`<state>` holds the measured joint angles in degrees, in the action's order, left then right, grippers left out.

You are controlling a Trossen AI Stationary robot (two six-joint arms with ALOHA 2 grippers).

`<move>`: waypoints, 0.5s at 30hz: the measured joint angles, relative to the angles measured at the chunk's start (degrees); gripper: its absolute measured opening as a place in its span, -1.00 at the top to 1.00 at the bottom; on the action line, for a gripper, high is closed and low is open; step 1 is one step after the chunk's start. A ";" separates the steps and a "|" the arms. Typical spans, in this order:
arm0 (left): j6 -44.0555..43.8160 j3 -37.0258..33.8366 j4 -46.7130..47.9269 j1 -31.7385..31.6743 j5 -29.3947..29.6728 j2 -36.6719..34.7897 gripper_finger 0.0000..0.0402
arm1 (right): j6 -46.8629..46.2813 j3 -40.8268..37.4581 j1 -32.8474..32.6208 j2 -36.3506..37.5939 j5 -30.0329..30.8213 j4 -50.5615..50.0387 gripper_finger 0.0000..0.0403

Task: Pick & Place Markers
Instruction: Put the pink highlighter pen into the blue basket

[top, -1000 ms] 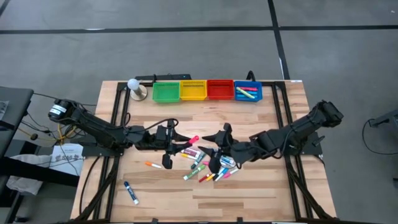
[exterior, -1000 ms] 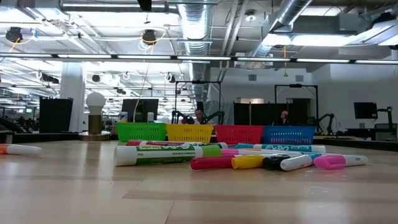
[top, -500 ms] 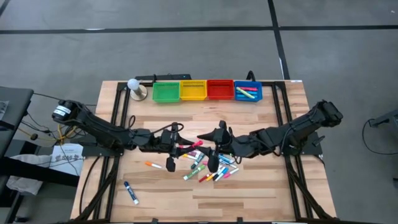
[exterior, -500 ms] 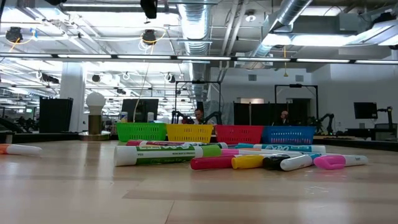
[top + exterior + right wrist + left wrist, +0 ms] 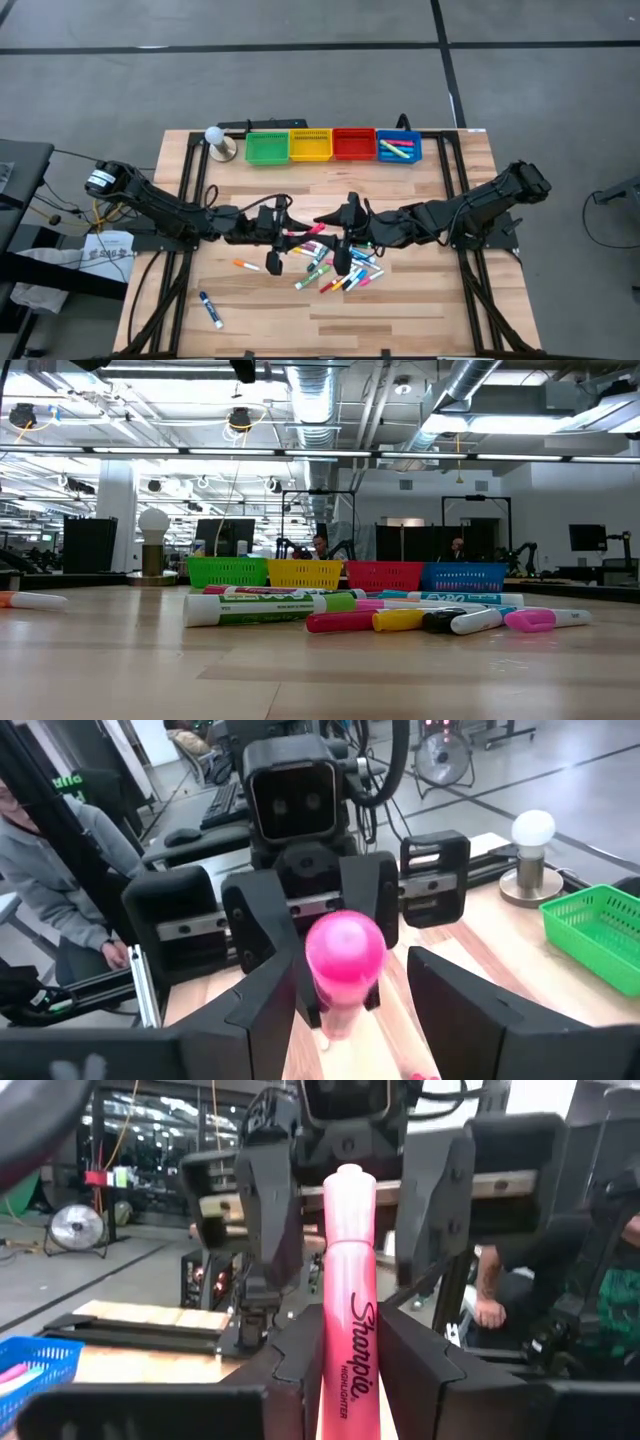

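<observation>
My left gripper point(image 5: 288, 233) is shut on a pink highlighter marker point(image 5: 343, 1310) and holds it above the table's middle, pointing toward the right arm. My right gripper point(image 5: 352, 1005) faces it, open. Its two fingers point(image 5: 272, 1200) stand on either side of the marker's free end point(image 5: 345, 952); a gap shows on one side, and I cannot tell whether the other finger touches. Many more markers point(image 5: 340, 268) lie in a loose pile on the table below, also seen in the low view point(image 5: 350, 610). My left gripper pinches the pink marker's lower body point(image 5: 343, 1390) between its two fingers. The fingers run along the marker, roughly level, from the table's left. The marker sticks out past the fingertips toward the right gripper, lifted clear of the table.
Green point(image 5: 266, 147), yellow point(image 5: 310, 145), red point(image 5: 353, 144) and blue point(image 5: 399, 148) bins stand in a row at the far edge; the blue one holds markers. A white bulb on a base point(image 5: 218, 142) stands left of them. An orange marker point(image 5: 245, 265) and a blue one point(image 5: 210, 310) lie apart, near left.
The two grippers have drawn a little closer together above the pile. My right gripper has turned at the wrist and edged toward the table's left, so the pink marker's free end now stands between its fingers. The left gripper keeps its hold.
</observation>
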<state>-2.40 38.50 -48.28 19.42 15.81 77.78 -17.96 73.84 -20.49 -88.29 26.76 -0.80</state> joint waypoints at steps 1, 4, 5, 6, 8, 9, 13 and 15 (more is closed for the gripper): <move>0.26 0.00 -0.17 0.00 0.00 -0.01 0.58 | 0.00 0.00 0.02 0.00 0.04 0.00 0.10; 0.36 0.00 0.12 0.00 0.02 -0.02 0.58 | 0.00 0.00 0.38 0.00 0.15 0.06 0.10; 0.36 0.00 0.01 0.00 0.00 -0.02 0.58 | 0.00 0.00 0.40 0.00 0.17 0.09 0.11; 0.37 0.00 -0.08 -0.02 0.00 -0.01 0.58 | 0.00 0.00 0.43 0.00 0.17 0.15 0.13; 0.38 0.00 -0.07 -0.02 0.07 -0.02 0.58 | 0.00 0.00 0.72 0.00 0.11 0.22 0.21; 0.38 0.00 -0.05 -0.05 0.09 -0.02 0.58 | -0.01 0.00 0.82 0.00 0.09 0.22 0.27; 0.38 0.00 0.21 -0.23 0.22 0.00 0.58 | 0.11 0.00 0.87 -0.11 -0.34 0.30 0.65; 0.37 -0.02 0.18 -0.36 0.20 0.00 0.58 | 0.39 0.00 1.08 -0.11 -1.08 0.22 0.76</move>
<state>-2.03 38.48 -48.11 19.06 16.01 77.78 -17.56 73.84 -19.41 -88.40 25.68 -0.58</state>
